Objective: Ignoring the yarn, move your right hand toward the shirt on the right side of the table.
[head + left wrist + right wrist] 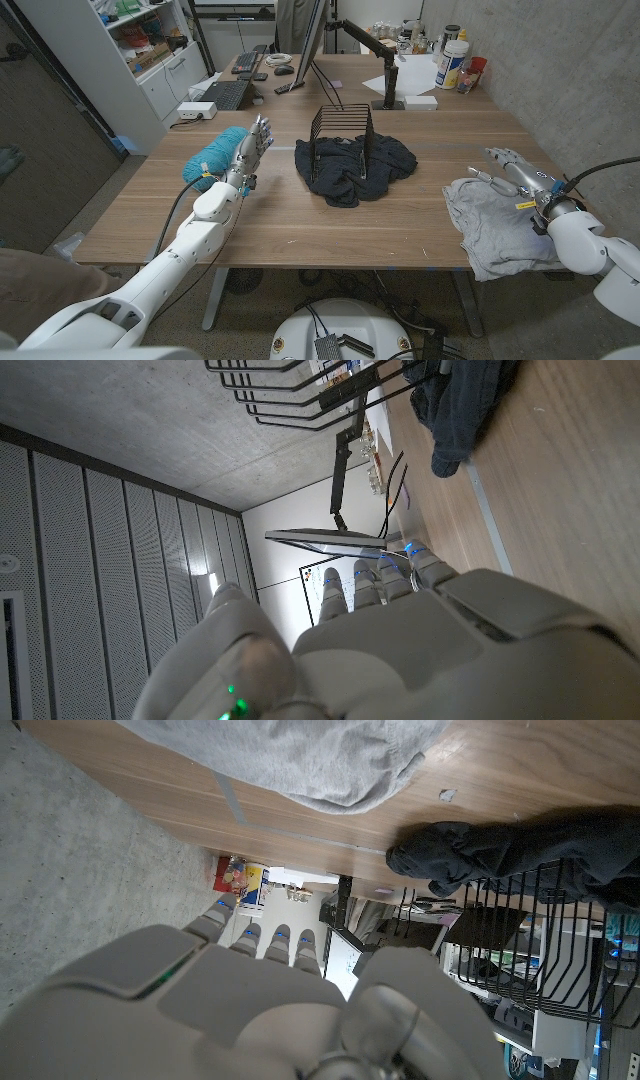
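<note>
The gray shirt [495,225] lies crumpled on the right side of the wooden table [300,235], close to the front edge. The right hand [512,168] is over the far part of this shirt, with its fingers stretched out straight and a little apart, and it holds nothing. The hand does not touch the cloth but floats well above it. In the right wrist view the palm side of the right hand [270,990] is near the camera, and the gray shirt [300,760] spreads on the wood past the fingertips. The blue yarn [215,155] sits on the left side of the table, well apart from the shirt. The left hand [252,145] is just beside the yarn with its fingers pointing level toward the far end of the table and spread a little, and it holds nothing. In the middle of the table there is a black wire rack [340,135], and a dark shirt [355,165] is bunched around its base. The rack and the dark shirt are between the two hands, away from the gray shirt. The same dark shirt [500,855] and wire rack [540,950] show in the right wrist view. At the far end of the table there are a monitor [315,40], a keyboard [225,95] and some bottles [452,60].
</note>
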Available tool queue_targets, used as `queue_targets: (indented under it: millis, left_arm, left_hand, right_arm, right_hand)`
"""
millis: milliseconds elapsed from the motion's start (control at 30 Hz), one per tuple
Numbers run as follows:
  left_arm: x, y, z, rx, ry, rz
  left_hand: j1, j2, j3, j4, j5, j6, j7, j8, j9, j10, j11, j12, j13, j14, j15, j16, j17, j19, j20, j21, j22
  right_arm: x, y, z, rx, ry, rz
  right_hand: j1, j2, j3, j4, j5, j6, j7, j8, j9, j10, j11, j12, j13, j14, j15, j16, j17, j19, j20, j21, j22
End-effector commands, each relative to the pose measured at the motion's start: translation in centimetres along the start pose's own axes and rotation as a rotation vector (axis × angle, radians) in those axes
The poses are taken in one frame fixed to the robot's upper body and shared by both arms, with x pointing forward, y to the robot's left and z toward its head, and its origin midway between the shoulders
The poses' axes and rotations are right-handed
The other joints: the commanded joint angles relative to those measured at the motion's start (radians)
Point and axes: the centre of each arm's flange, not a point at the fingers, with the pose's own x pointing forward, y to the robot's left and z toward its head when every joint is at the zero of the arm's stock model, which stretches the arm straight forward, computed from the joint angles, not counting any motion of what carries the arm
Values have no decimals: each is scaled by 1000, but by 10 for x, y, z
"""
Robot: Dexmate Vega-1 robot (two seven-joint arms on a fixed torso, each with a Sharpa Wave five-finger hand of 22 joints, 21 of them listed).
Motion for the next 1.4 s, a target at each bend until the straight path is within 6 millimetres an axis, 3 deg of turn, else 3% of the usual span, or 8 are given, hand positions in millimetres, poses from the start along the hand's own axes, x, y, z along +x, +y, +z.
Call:
queue_targets:
  millis: [33,1400]
  left_arm:
    - [2,1,0,-1,-2,5]
    - [8,1,1,10,10,-8]
  left_hand:
    - [0,11,5,-6,5,5,0,3,2,1,-2,2,5,-7,-1,2,3,-2,3,5,2]
    - [0,12,4,-7,5,6,0,3,2,3,-2,3,5,-8,-1,2,3,-3,3,5,2]
  right_arm:
    - [-1,3,3,-29,-4,14]
    - [-23,13,-13,-117,55,63]
  right_hand:
    - [5,0,-2,-1,-2,3,-8,4,2,2,-8,3,2,-46,-39,5,5,-6,4,2,4]
    - [6,0,-2,-2,-4,2,-11,4,2,-12,-6,-1,2,-51,-39,5,5,-8,4,4,4]
